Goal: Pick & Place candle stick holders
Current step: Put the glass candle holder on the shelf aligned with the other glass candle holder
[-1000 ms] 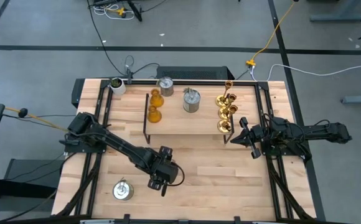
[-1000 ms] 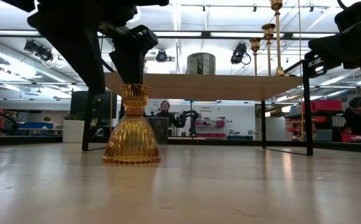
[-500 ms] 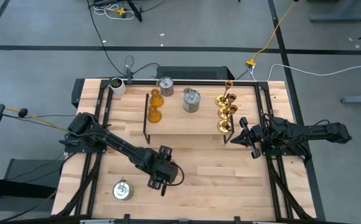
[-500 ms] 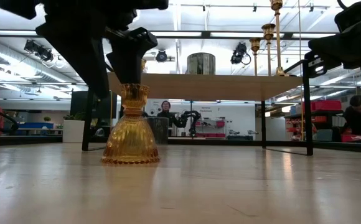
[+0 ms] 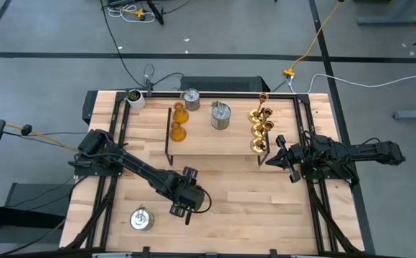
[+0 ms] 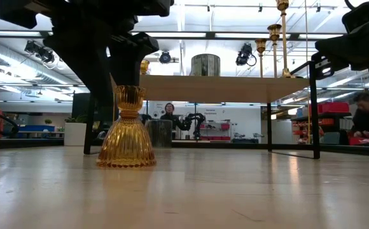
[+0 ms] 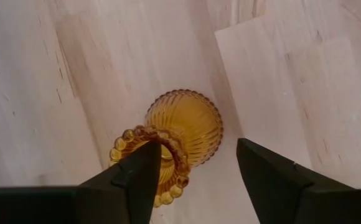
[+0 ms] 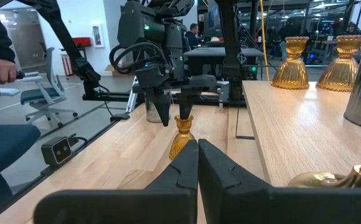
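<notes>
While the left gripper (image 5: 181, 208) is hanging over the front part of the table (image 5: 265, 215), its two dark fingers (image 7: 131, 180) are standing at the beaded rim of an amber candle stick holder (image 6: 126, 130), one finger over its open mouth and the other a little apart, so the jaws are partly open and I cannot tell that they are pressing the glass. This ribbed holder is standing upright on the bare wood, in front of the wooden rack (image 5: 215, 147). On the rack two more amber holders (image 5: 178, 122) are sitting at its left end, a silver can-shaped holder (image 5: 221, 115) is sitting near the middle, and the gold brass holders (image 5: 260, 127) are standing in a row at its right end. Another silver holder (image 5: 191, 98) is sitting behind the rack, and one more silver holder (image 5: 141, 219) is lying near the front left corner of the table. A whitish cup (image 5: 135, 98) is resting at the back left corner. The right gripper (image 5: 274, 153) is waiting at the right side of the table, just beside the end of the rack, and its fingers are closed together on nothing.
</notes>
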`<action>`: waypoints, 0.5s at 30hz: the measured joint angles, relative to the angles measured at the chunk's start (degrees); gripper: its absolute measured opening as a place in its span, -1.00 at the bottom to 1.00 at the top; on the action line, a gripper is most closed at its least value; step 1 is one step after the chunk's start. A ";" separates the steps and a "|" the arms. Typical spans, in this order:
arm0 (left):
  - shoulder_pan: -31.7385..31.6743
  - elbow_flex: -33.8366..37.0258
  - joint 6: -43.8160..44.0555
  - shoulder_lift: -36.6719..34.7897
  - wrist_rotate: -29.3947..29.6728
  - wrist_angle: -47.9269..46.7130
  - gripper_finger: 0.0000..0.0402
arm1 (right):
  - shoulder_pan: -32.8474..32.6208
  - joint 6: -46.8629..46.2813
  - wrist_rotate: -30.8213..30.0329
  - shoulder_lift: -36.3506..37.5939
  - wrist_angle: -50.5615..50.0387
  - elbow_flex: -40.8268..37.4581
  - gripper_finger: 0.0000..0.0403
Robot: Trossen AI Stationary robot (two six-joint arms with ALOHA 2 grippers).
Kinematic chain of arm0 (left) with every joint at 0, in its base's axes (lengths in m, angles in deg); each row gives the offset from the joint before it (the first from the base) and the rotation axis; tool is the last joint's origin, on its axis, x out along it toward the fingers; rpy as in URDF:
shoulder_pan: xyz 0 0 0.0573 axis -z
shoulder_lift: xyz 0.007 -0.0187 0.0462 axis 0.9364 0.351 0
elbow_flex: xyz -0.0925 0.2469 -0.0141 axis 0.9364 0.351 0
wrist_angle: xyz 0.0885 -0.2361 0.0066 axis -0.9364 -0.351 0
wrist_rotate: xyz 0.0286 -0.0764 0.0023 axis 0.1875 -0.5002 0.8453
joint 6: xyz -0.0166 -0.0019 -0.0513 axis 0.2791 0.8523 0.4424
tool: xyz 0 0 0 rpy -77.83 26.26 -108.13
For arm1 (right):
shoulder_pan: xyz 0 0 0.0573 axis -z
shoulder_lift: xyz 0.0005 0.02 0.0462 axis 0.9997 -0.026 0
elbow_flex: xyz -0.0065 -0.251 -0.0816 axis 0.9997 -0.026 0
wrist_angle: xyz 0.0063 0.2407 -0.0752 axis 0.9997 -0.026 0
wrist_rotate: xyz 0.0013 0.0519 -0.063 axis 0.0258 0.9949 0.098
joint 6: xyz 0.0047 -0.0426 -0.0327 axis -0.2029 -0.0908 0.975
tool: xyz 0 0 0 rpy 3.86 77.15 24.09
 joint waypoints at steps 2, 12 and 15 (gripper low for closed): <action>0.00 0.00 0.00 -0.02 0.01 0.00 0.01 | -0.02 0.00 -0.01 0.00 0.00 0.00 -0.93; 0.00 0.09 0.02 -0.02 2.64 -0.04 -0.32 | -0.01 0.00 0.00 -0.02 0.00 0.00 -0.93; 0.00 0.09 0.02 -0.02 2.61 -0.04 -0.39 | 0.00 0.00 0.00 0.00 0.00 0.00 -0.93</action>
